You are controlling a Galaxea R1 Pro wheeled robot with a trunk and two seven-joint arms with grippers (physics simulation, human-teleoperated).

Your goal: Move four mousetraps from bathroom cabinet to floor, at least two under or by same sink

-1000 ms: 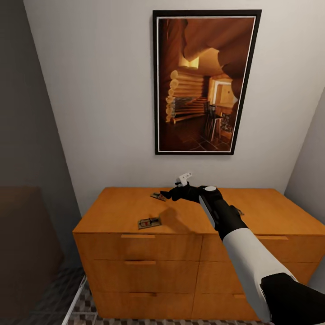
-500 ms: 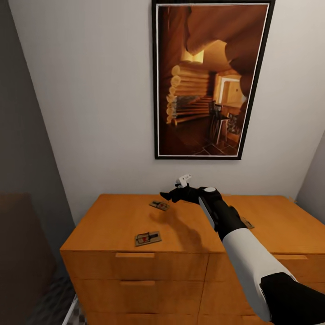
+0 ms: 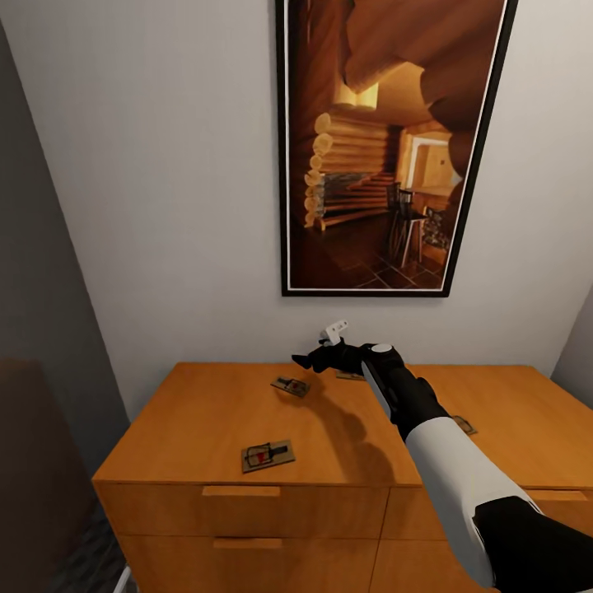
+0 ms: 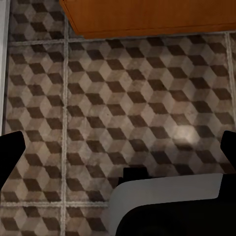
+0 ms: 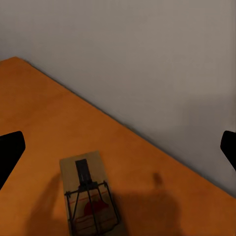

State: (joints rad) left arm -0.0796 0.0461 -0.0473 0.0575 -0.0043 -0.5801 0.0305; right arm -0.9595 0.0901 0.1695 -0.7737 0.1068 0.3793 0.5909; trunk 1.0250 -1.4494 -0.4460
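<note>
Closer to cabinet (image 3: 206, 412) than 1 s ago: head cam has moved in and tilted, so wall picture (image 3: 387, 148) looms bigger, cabinet top sits lower in head view, floor strip at bottom nearly gone. Right gripper (image 3: 306, 360) about same spot in head view, hovering above cabinet top, no contact. Fingers spread wide, holding nothing; in right wrist view both tips (image 5: 10, 152) at far edges w/ open gap between.

Mousetraps: near one (image 3: 267, 455) flat on top close to front edge, above upper-left drawer handle (image 3: 230, 492). Second one (image 3: 291, 385) further back, just under/ahead of right gripper; same trap in right wrist view (image 5: 90, 199), flat, wire bar and red spot visible, between the spread fingers but below them. Third (image 3: 352, 376) partly hidden behind wrist near wall. Fourth (image 3: 464, 425) to right of forearm, mostly hidden.

Left gripper (image 4: 118, 157) pointing down at bathroom floor (image 4: 123, 108), cube-pattern tiles; fingers apart at view edges, empty. Cabinet base edge (image 4: 147, 17) in left wrist view.
</note>
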